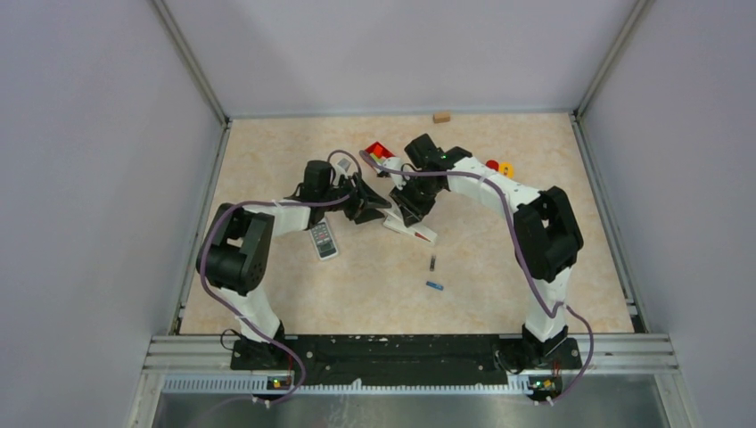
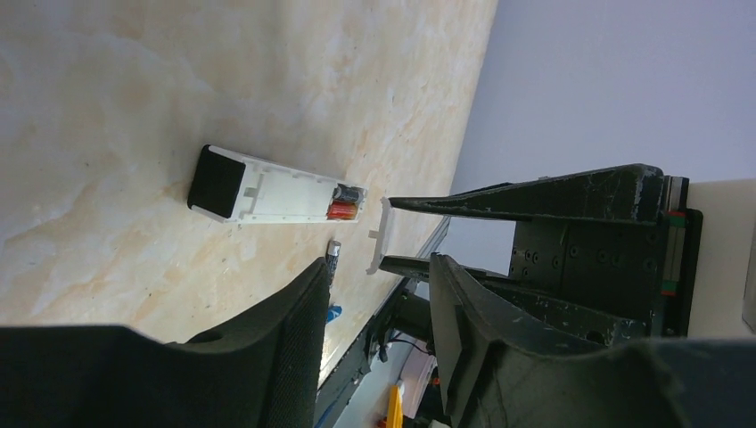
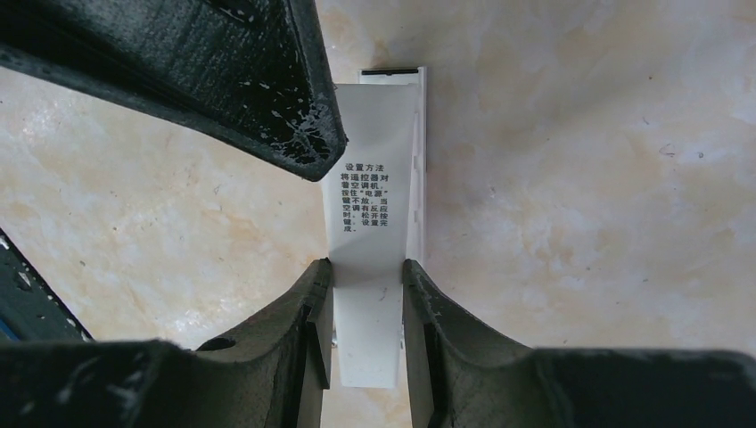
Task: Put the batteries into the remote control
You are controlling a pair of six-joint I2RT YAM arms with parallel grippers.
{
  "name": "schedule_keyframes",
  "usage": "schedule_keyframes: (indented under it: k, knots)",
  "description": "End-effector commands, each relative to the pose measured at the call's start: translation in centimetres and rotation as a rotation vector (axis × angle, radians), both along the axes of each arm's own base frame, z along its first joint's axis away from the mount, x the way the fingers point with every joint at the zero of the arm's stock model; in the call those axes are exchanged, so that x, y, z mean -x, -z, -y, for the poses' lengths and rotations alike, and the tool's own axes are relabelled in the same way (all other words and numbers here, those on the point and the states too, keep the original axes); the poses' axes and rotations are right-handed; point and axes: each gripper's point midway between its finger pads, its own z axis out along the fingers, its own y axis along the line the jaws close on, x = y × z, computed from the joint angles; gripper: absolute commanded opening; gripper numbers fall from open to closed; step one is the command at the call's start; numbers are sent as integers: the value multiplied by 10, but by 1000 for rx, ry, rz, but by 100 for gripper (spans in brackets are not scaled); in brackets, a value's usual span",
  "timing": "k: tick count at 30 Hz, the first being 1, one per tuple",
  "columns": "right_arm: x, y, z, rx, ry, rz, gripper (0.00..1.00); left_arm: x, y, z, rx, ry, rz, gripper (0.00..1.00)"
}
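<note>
A white remote [image 2: 267,192] lies on the table with its battery bay open; a red-and-black battery [image 2: 342,211] and a dark one [image 2: 346,193] sit in the bay. My right gripper [image 3: 367,263] is shut on the white battery cover [image 3: 370,201], which has a printed label, and holds it face up above the remote. My left gripper [image 2: 382,267] is open and empty, just left of the right gripper [image 1: 412,203] above the remote [image 1: 412,228]. A dark battery [image 1: 432,263] and a blue battery [image 1: 434,286] lie loose nearer the arms.
A second, dark-faced remote [image 1: 323,239] lies under the left forearm. A red object [image 1: 376,150] sits behind the grippers, red and yellow pieces [image 1: 499,167] lie to the right, and a small wooden block [image 1: 441,117] is by the back wall.
</note>
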Motion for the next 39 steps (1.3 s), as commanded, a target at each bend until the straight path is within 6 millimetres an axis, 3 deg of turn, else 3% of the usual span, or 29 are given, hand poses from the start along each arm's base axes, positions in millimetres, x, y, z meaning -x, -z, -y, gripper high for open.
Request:
schedule_keyframes:
  k: [1, 5, 10, 13, 16, 17, 20, 22, 23, 27, 30, 34, 39]
  knots:
    - [0, -19, -14, -62, -45, 40, 31, -11, -16, 8, 51, 20, 67, 47]
    - [0, -21, -15, -71, -54, 39, 31, -12, -15, 11, 67, 29, 64, 43]
    - [0, -22, -17, -73, -57, 40, 31, -11, -17, 15, 81, 45, 70, 31]
    - [0, -23, -18, -79, -59, 39, 31, -10, -17, 16, 84, 55, 67, 20]
    - [4, -25, -19, -89, -71, 24, 31, -10, -17, 17, 91, 65, 84, 1]
    - [5, -26, -19, -93, -69, 24, 32, -10, -18, 18, 93, 69, 95, 0]
    - [4, -29, -14, -91, -32, 28, 46, -13, -23, 17, 102, 76, 138, 0]
    - [4, -37, -9, -119, 19, 16, 71, -15, -29, 14, 102, 68, 172, 0]
    - [5, -45, -7, -156, 40, 10, 76, -16, -31, 14, 102, 65, 185, 0]
    - [6, -93, -1, -390, 196, 41, 79, -18, -44, 11, 113, 50, 220, 0]
    - [6, -116, 9, -533, 395, 25, 80, -19, -57, 10, 132, 40, 239, 0]
    - [1, -120, 27, -659, 806, -67, 81, -21, -76, 8, 154, 13, 269, 0]
    - [4, -117, 35, -916, 1061, -173, 81, -21, -104, 8, 210, -10, 305, 0]
